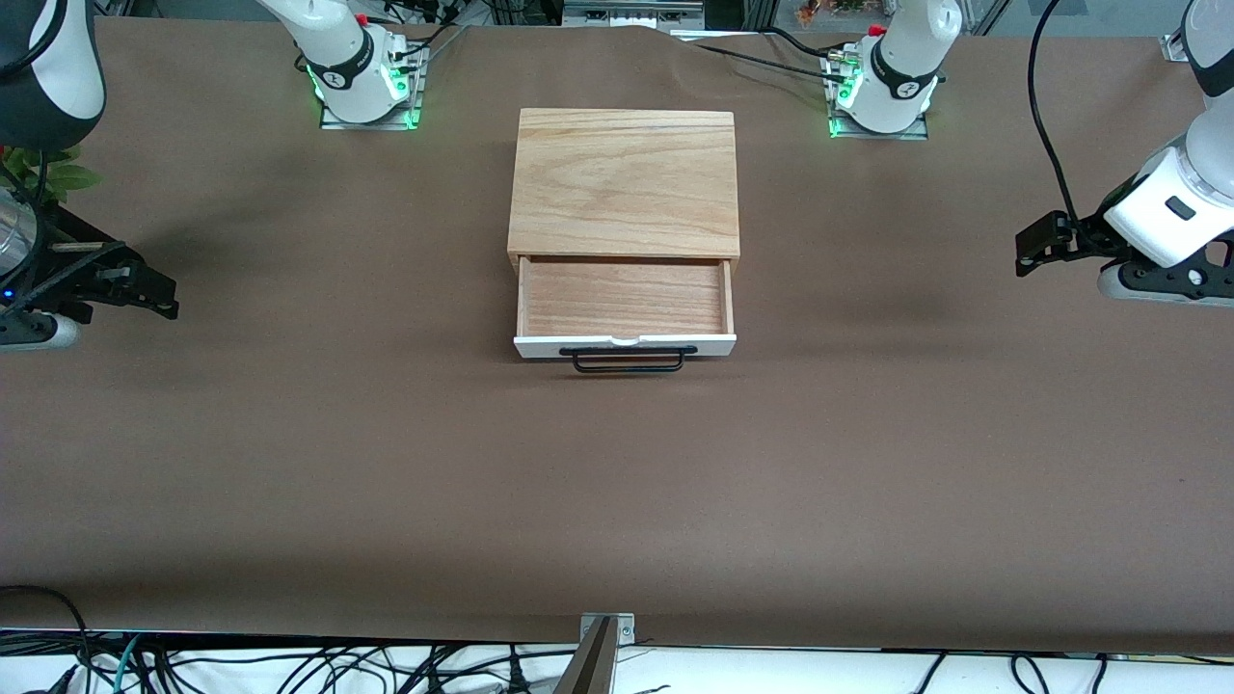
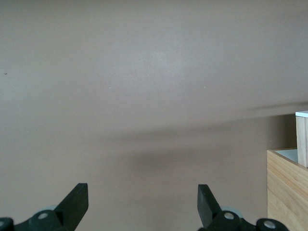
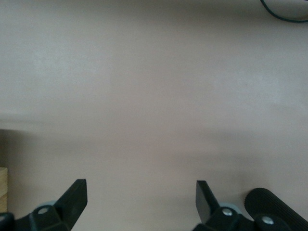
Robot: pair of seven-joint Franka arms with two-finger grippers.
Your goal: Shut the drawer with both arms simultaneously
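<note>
The drawer (image 1: 624, 299) stands pulled out of its light-wood casing (image 1: 625, 181) at the table's middle. Its white front panel (image 1: 625, 344) and black wire handle (image 1: 627, 360) face the front camera, and the tray is empty. My left gripper (image 1: 1030, 249) is open and empty over the table toward the left arm's end, well apart from the drawer. In the left wrist view (image 2: 143, 202) the drawer's corner (image 2: 302, 139) and the casing (image 2: 286, 187) show at the edge. My right gripper (image 1: 166, 294) is open and empty over the right arm's end; the right wrist view (image 3: 142, 199) shows it over bare table.
The brown table cover (image 1: 868, 463) spreads all round the casing. Green leaves (image 1: 48, 173) lie by the right arm. Cables (image 1: 289, 665) and a metal bracket (image 1: 603, 655) run along the table's front edge. The two arm bases (image 1: 362, 82) (image 1: 882, 92) stand beside the casing's back.
</note>
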